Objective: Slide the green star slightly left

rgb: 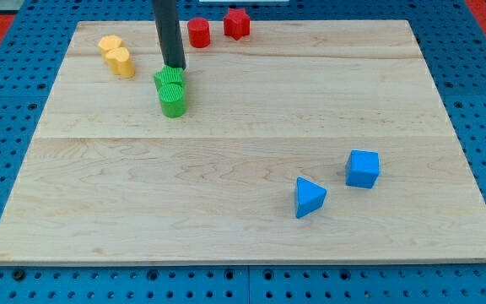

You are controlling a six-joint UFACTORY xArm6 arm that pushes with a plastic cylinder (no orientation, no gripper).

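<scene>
Two green blocks stand together in the upper left part of the wooden board (243, 245). The upper one (168, 79) has angular edges and looks like the green star. The lower one (173, 100) is a round green cylinder that touches it. My dark rod comes down from the view's top. My tip (174, 66) is at the star's top right edge, touching it or nearly so, and hides a little of it.
Two yellow blocks (110, 44) (121, 62) sit to the left of the green pair. A red cylinder (198, 33) and an angular red block (237, 24) are at the top edge. A blue cube (363, 168) and a blue triangular block (310, 197) lie at the lower right.
</scene>
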